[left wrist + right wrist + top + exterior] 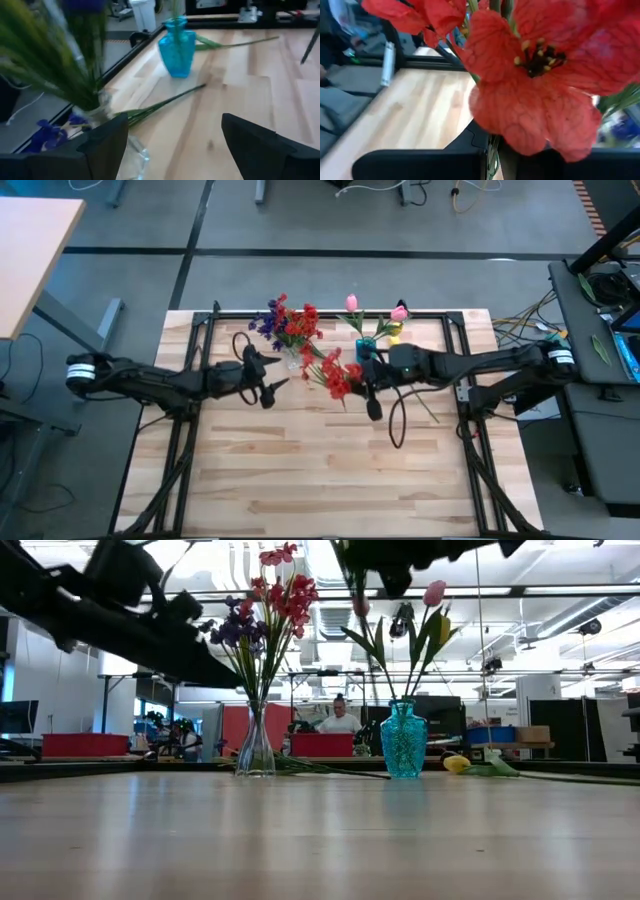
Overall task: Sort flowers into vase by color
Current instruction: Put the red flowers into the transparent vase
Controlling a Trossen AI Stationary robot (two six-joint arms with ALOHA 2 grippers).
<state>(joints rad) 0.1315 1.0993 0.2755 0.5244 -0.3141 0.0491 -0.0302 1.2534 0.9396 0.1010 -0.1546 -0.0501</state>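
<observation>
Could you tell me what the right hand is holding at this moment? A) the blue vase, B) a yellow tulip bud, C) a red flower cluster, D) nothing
C: the right hand is shut on the stem of a red flower cluster, and the right wrist view fills with its red petals just above the fingers.

Both arms are matte black jointed links, each with a white band near its shoulder, looping black cables beside the wrists, a green light on the right arm's wrist, and broad, flat black fingers (pixel 260 145).
</observation>
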